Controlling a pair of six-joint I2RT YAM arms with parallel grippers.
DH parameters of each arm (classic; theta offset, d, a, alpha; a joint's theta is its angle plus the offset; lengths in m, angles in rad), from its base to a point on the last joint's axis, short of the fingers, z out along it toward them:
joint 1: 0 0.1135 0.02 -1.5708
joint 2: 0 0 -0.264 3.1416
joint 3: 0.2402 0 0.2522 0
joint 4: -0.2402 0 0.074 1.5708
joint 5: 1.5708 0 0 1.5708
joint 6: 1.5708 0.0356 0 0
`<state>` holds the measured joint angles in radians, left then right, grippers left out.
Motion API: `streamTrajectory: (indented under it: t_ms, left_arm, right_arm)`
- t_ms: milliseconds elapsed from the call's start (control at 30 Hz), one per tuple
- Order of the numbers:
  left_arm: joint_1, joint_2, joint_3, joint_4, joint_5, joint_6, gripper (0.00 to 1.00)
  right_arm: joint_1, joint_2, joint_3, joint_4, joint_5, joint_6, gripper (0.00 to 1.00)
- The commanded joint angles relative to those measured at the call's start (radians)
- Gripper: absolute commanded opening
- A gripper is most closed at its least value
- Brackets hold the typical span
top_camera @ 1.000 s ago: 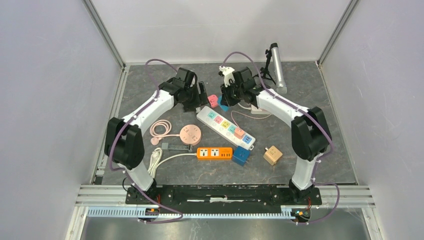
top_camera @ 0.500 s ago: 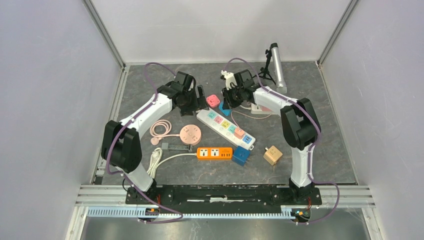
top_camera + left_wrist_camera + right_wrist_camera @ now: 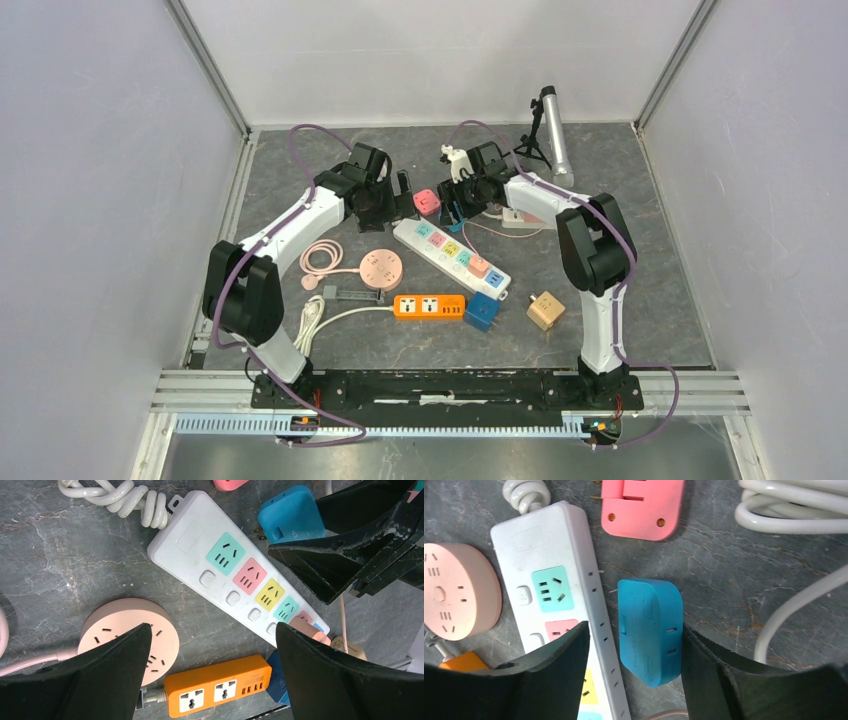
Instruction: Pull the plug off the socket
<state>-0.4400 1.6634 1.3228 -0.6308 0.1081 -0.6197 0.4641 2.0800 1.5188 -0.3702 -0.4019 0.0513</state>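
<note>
Grey tabletop (image 3: 672, 232): left hand (image 3: 212, 629) gapes empty, right hand (image 3: 634, 627) parted astride blue plug (image 3: 650, 630).

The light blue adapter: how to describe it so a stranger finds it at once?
Find the long white power strip with coloured sockets mid-table. Beside its far end lies the light blue adapter, unplugged. The pink adapter next to it differs by colour; the other blue block, at the strip's near end, is darker.
</note>
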Motion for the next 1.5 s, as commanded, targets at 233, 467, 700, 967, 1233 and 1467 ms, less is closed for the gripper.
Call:
streamTrajectory:
  t_ms: [233, 467, 700, 967, 1233, 1467]
  left_arm:
    - [-0.002, 0.016, 0.017, 0.010, 0.035, 0.028, 1.00]
    - [-0.003, 0.041, 0.021, 0.021, 0.071, 0.017, 0.99]
    - [-0.016, 0.101, 0.019, 0.087, 0.153, -0.048, 0.94]
    - [-0.072, 0.204, 0.042, 0.083, 0.107, -0.062, 0.91]
    - [-0.109, 0.230, 0.053, 0.014, -0.076, -0.078, 0.91]
    - [-0.112, 0.228, 0.060, 0.014, -0.074, -0.077, 0.91]
  right_arm:
    - [-0.005, -0.188, 0.014, 0.076, 0.121, -0.018, 0.74]
    - [-0.005, -0.357, -0.058, 0.065, 0.146, -0.017, 0.75]
    - [-0.004, -0.584, -0.269, -0.001, 0.160, -0.042, 0.76]
    - [0.001, -0.790, -0.544, -0.078, 0.083, -0.125, 0.76]
    - [0.032, -0.817, -0.705, 0.055, 0.076, -0.123, 0.76]
    - [0.114, -0.709, -0.694, 0.183, 0.185, -0.165, 0.75]
